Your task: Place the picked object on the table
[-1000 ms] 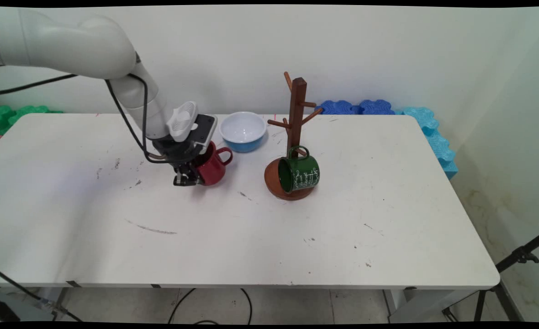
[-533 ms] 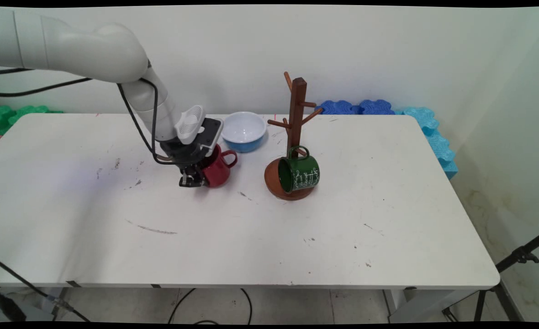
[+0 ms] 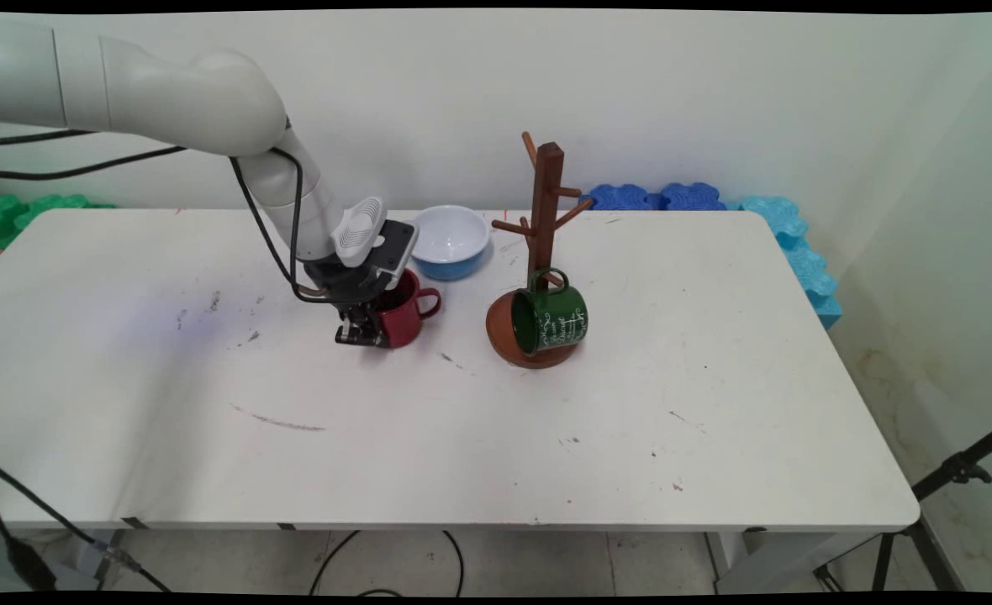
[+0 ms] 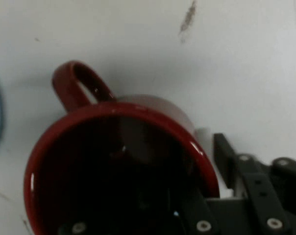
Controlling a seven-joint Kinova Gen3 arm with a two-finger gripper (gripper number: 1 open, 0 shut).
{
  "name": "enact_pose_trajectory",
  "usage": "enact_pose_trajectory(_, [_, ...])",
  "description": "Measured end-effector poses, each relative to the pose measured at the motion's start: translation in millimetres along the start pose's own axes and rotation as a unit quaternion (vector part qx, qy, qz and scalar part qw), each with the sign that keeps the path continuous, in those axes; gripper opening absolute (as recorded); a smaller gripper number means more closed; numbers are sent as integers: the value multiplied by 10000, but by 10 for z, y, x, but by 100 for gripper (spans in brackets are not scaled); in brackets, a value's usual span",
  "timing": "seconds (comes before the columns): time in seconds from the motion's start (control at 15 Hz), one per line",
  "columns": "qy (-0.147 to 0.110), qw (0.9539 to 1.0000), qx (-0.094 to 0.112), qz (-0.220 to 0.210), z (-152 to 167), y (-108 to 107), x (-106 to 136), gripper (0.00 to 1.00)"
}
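My gripper (image 3: 361,333) is open at the rim of a red mug (image 3: 401,314), which stands nearly upright on the white table (image 3: 462,437) with its handle pointing right. In the hand view the red mug (image 4: 113,161) fills the lower left; one finger (image 4: 227,152) lies outside its wall and the other reaches down inside the cup. The gripper (image 4: 207,172) straddles the wall on the side away from the handle.
A blue bowl (image 3: 448,241) with a white inside sits just behind the mug. To the right stands a wooden mug tree (image 3: 544,210) with a green mug (image 3: 551,318) on a low peg. Blue foam blocks (image 3: 656,197) line the back right edge.
The gripper has carried the red mug a short way to the right, toward the mug tree, and the mug has turned from tilted to nearly upright.
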Motion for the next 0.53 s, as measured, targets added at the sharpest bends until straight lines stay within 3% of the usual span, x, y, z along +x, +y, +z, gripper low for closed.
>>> enact_pose_trajectory(0.53, [116, 9999, 37, 13, -29, -19, 33, 100])
